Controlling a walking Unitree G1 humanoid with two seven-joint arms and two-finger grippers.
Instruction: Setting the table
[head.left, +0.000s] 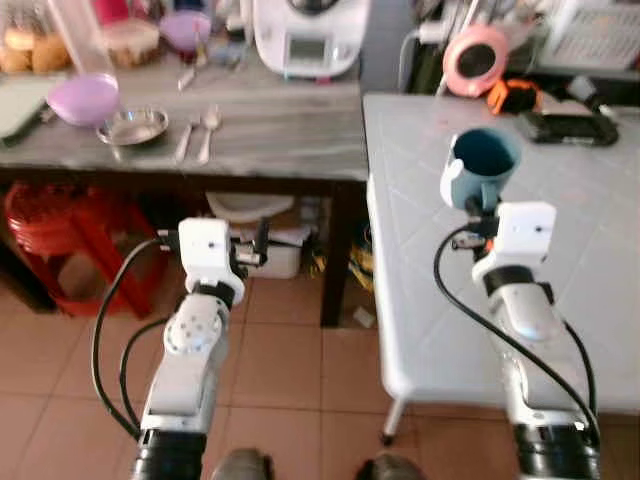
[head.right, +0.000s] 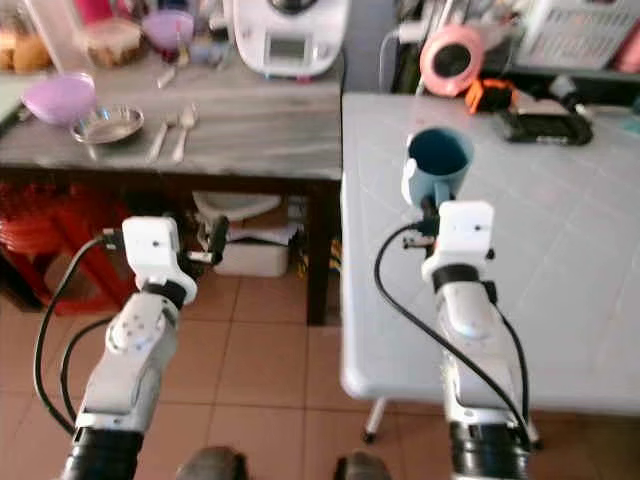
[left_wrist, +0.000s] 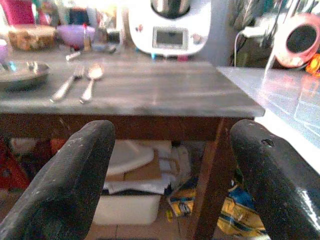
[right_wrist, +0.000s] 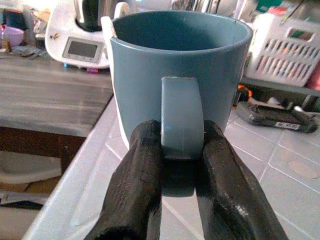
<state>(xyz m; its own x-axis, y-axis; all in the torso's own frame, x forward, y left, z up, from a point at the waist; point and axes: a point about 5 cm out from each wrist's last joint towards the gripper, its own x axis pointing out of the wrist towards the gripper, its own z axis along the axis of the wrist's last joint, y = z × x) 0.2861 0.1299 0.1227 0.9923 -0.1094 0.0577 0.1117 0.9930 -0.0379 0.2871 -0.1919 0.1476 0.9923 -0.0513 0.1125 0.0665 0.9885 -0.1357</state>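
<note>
My right gripper (right_wrist: 182, 150) is shut on the handle of a blue mug (head.left: 480, 165), holding it upright over the left part of the white tiled table (head.left: 560, 290). The mug (right_wrist: 180, 70) is empty, with the handle pinched between both black fingers (right_wrist: 140, 185). My left gripper (left_wrist: 172, 170) is open and empty, held in front of the grey wooden counter (head.left: 270, 130). On that counter lie a fork (head.left: 185, 138) and a spoon (head.left: 207, 130), beside a metal dish (head.left: 133, 127) and a purple bowl (head.left: 83, 98).
A white kitchen machine (head.left: 305, 38) stands at the back of the counter. On the white table's far side sit a pink round speaker (head.left: 475, 58), an orange item (head.left: 512, 95) and a black device (head.left: 565, 127). Red stools (head.left: 60, 240) and a white box (head.left: 270, 250) sit under the counter.
</note>
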